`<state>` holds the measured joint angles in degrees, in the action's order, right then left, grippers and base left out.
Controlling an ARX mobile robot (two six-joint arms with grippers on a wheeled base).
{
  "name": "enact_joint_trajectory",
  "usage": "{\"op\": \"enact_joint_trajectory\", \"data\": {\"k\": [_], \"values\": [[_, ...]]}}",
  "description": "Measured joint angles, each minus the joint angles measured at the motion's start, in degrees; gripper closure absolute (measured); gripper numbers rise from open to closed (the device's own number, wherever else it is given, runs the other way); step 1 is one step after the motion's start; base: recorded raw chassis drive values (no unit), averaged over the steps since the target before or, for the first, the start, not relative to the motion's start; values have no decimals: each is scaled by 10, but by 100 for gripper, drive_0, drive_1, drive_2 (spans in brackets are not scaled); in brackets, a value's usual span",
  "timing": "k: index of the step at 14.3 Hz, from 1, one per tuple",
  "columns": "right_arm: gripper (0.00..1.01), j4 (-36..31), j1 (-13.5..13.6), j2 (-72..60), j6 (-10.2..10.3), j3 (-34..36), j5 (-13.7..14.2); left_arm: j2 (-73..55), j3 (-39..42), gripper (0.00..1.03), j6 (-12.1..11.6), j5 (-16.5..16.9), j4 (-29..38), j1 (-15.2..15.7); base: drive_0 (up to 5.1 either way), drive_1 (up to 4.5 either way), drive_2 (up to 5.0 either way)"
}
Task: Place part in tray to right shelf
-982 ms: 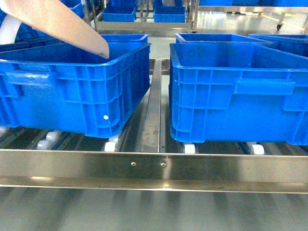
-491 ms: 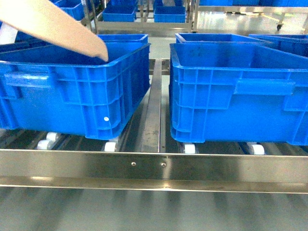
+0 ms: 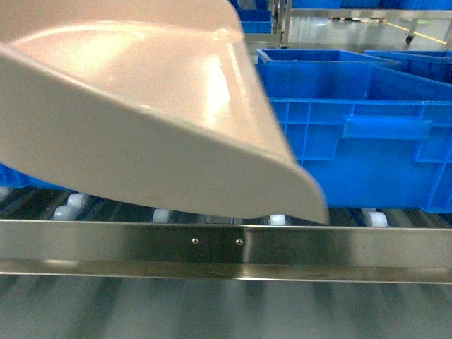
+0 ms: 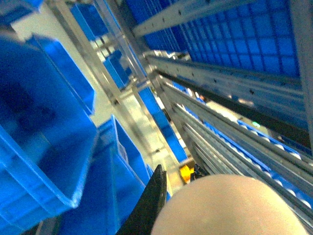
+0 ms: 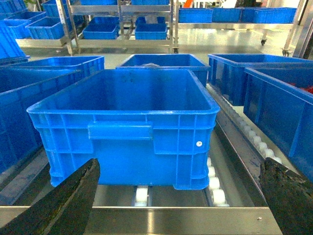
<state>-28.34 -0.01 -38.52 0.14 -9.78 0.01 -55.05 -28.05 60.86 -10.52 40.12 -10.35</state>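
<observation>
Smooth cream tray [image 3: 141,106] has swung across ribbed blue crate [image 3: 367,134]

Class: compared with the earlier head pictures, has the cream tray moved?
Yes. The tray has swung right and down, now hiding the left crate and nearing the shelf's front rail.

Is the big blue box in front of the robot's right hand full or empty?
Empty. The right wrist view looks at the blue crate from outside and above, and shows only bare blue inside it.
</observation>
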Motion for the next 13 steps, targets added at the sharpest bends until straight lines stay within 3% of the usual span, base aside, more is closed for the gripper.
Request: {"op": "enact_joint_trajectory", "data": {"k": [1,2,3,5,6,7,8,9,10,13], "values": [[3,0,0,0,0,0,0,10,0,91,-23,-14,-2,5,0,0,0],[3,0,0,0,0,0,0,26,-17,91,-89,-1,-93,17,0,0,0],[3,0,0,0,0,0,0,46,-3,91,-206,17,-154,25,0,0,0],[3,0,0,0,0,0,0,89,80,91,-465,44,-160,40,0,0,0],[3,0,0,0,0,0,0,108,104,91,-534,46,-151,51,0,0,0],[3,0,0,0,0,0,0,129,121,91,-563,50,-144,56,0,0,0],[11,2,0,5,0,2,0,150,140,91,-584,71,-143,69,0,0,0],[28,8,0,31,0,17,0,167,164,91,-590,103,-143,100,0,0,0],[42,18,0,51,0,31,0,186,184,91,-598,97,-148,107,0,0,0],[59,31,0,72,0,42,0,209,199,91,-598,104,-151,103,0,0,0]]}}
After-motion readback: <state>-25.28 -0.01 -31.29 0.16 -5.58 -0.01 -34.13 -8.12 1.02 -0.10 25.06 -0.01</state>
